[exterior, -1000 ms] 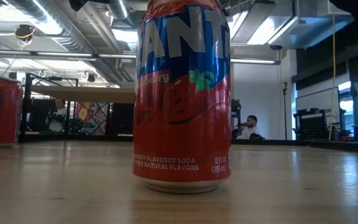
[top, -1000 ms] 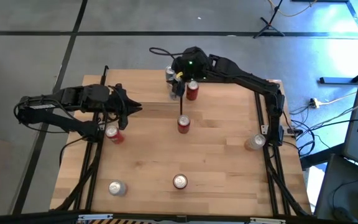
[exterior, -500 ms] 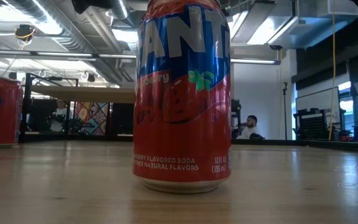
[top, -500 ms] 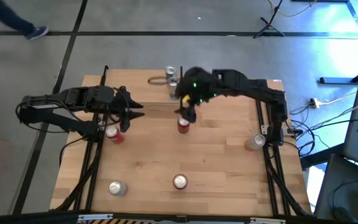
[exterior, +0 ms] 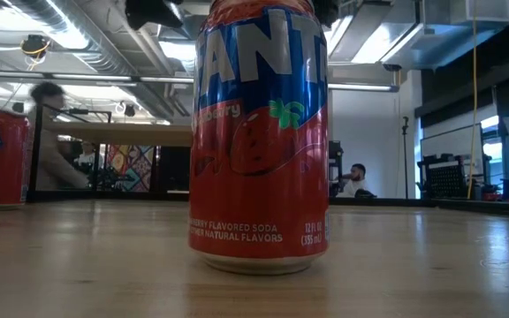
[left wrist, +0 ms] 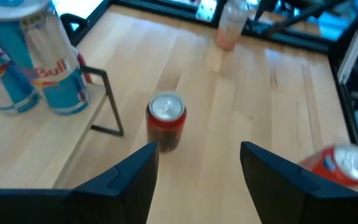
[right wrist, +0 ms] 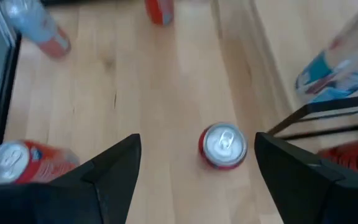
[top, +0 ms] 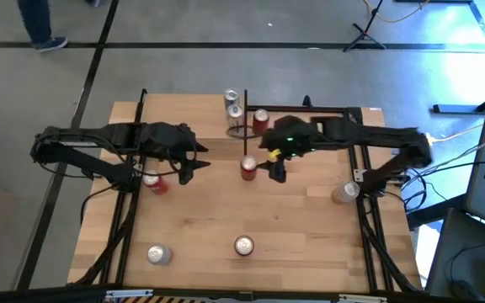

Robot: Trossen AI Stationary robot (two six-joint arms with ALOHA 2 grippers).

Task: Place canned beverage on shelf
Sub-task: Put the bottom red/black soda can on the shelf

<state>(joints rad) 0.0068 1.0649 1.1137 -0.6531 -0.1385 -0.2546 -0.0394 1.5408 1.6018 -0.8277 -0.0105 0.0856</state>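
1. The shelf (top: 251,126) stands at the far edge of the bench (top: 293,227), with two blue-and-silver cans (top: 233,106) and a red can (top: 261,119) on it.
2. The right claw (top: 277,170) hangs over the middle of the bench, its fingers spread and holding nothing.
3. Just beside the right claw, on its left-arm side, a red soda can (top: 248,167) stands upright on the bench in front of the shelf.
4. The left claw (top: 194,165) hovers on the other side of that can, fingers apart and empty.
5. Another red can (top: 152,181) stands near the left claw, closer to the bench's left edge.
6. Nearer the front edge stand a silver can (top: 157,253) and a red can (top: 243,245).
7. A pale can (top: 344,193) stands by the right edge, beyond the right claw.
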